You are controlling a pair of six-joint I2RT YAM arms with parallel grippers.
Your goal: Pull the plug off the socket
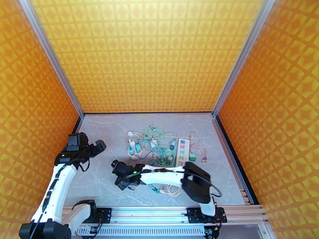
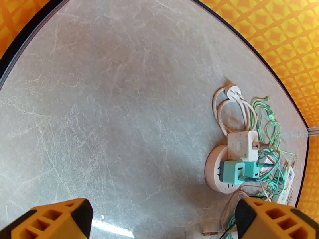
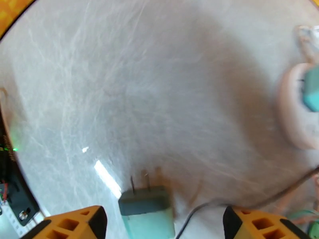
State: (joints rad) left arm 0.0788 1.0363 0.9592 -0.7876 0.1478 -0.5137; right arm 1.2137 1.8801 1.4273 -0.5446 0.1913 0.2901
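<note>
Looking through the right wrist camera, I see the plug (image 3: pixel 146 212) as a blurred teal block with a darker grey-green face and two thin bare metal prongs pointing away from me. It sits between the orange fingers (image 3: pixel 71 224) of the right claw (image 3: pixel 163 222), which stands wide with a gap on either side, well apart from the round pinkish socket (image 3: pixel 295 112) at the right edge. My left claw (image 2: pixel 159 220) is spread wide too, gripping nothing above the grey marbled table (image 2: pixel 99 116), and that socket carries a teal adapter (image 2: pixel 235 172) and a white cube adapter (image 2: pixel 242 145).
</note>
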